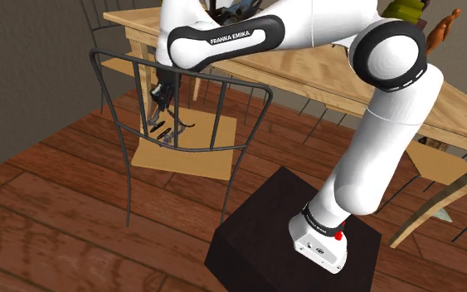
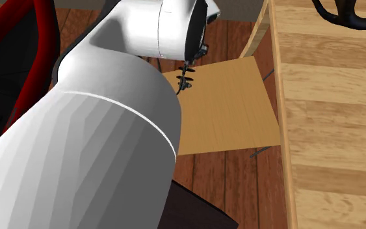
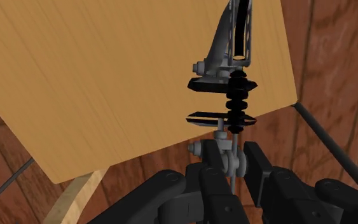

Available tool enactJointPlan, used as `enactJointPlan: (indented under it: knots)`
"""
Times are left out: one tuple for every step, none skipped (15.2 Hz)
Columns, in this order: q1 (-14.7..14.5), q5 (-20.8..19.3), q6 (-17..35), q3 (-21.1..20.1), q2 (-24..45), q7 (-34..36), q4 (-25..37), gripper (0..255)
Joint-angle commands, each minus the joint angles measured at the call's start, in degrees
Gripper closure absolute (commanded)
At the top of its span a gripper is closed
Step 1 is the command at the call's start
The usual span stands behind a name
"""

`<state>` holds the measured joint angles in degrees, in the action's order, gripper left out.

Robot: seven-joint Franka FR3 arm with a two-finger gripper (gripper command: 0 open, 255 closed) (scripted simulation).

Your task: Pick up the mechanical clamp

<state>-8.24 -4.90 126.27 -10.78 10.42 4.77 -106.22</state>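
Note:
The mechanical clamp [image 3: 231, 95] is a grey metal frame with black discs along a thin screw. My gripper [image 3: 233, 159] is shut on its lower end, with the stem clasped between both black fingers. In the shoulder view the gripper [image 1: 163, 98] points down over a wooden chair seat [image 1: 198, 149], and the clamp [image 1: 163, 124] hangs below it near the seat. I cannot tell whether it touches the wood. The second exterior view has the clamp [image 2: 186, 79] over the seat's corner [image 2: 233, 104], just under the gripper [image 2: 189, 64].
The chair's thin dark metal back frame [image 1: 182, 70] curves close around the gripper. A long wooden table [image 1: 323, 75] runs right beside the chair. The dark stand [image 1: 265, 224] sits on the plank floor. A red chair [image 2: 19, 39] stands beyond the arm.

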Motion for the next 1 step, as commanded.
enactJointPlan:
  knots:
    - [0.02,0.07,-0.33,-0.01,-0.18,-0.07,0.14,255]
